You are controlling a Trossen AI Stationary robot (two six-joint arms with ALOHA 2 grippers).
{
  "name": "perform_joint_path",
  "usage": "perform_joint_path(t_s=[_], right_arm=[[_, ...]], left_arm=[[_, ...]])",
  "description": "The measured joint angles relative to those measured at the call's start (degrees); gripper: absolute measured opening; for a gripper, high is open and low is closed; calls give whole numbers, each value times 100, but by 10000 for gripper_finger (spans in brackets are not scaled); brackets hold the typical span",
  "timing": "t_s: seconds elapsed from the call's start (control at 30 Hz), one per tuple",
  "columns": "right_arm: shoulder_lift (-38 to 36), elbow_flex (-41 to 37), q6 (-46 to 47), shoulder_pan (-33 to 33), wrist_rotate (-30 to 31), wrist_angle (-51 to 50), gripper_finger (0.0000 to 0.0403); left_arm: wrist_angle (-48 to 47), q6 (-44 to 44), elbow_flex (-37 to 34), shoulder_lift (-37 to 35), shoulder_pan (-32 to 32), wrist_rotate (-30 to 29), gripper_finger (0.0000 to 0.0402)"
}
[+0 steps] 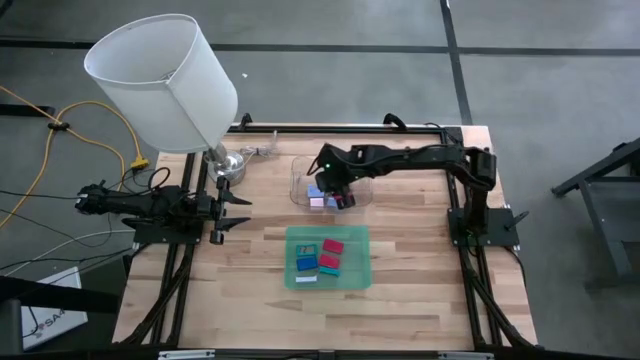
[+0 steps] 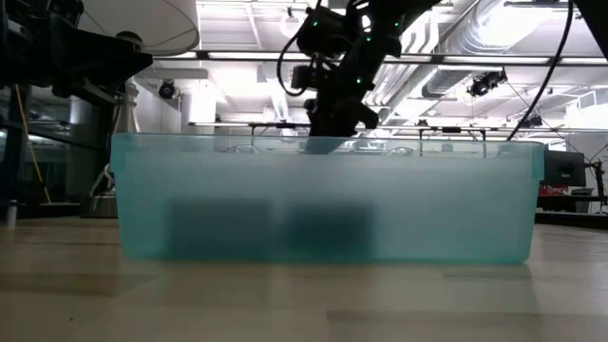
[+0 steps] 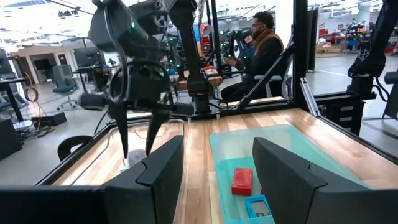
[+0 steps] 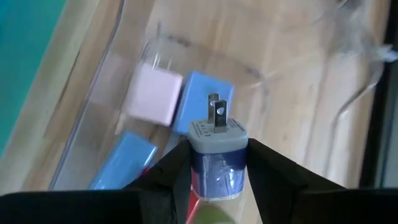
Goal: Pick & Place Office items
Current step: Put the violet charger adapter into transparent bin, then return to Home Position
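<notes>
The office items lie in two trays. In the clear plastic tray (image 1: pixel 299 172) I see a pink cube (image 4: pixel 152 96), a blue block (image 4: pixel 209 92) and a pale blue flat block (image 4: pixel 123 167). The green translucent tray (image 1: pixel 363 262) holds red (image 1: pixel 333 245), blue (image 1: pixel 305 264) and teal (image 1: pixel 328 270) blocks. My right gripper (image 1: pixel 338 195) reaches over the clear tray, pointing down, shut on a blue cube (image 4: pixel 217 163) with two metal prongs. My left gripper (image 1: pixel 238 210) waits open at the table's left side, well above the table. My right gripper (image 4: pixel 217 152) pinches the blue cube's two opposite side faces (image 4: pixel 198 163) between its fingers. It comes from above, pointing down. The cube's grey pronged face (image 4: pixel 219 132) points away from the wrist, above the blocks lying in the clear tray.
A white lamp shade (image 1: pixel 165 80) on a metal base (image 1: pixel 228 163) stands at the table's far left corner. The green tray's wall (image 2: pixel 323 199) fills the low view. A person (image 3: pixel 261 46) sits beyond the table. Bare wood lies near the front edge (image 1: pixel 330 320).
</notes>
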Motion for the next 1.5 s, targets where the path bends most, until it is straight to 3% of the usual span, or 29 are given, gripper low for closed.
perform_joint_path(t_s=[0.63, 1.03, 1.5], right_arm=[[201, 32, 167, -44, -123, -242, 129], [201, 32, 170, -44, -128, -246, 175], [199, 30, 168, -44, -123, -201, 178]], left_arm=[[0, 0, 0, 0, -1, 2, 186], [0, 0, 2, 0, 0, 2, 186], [0, 0, 0, 0, -2, 0, 186]])
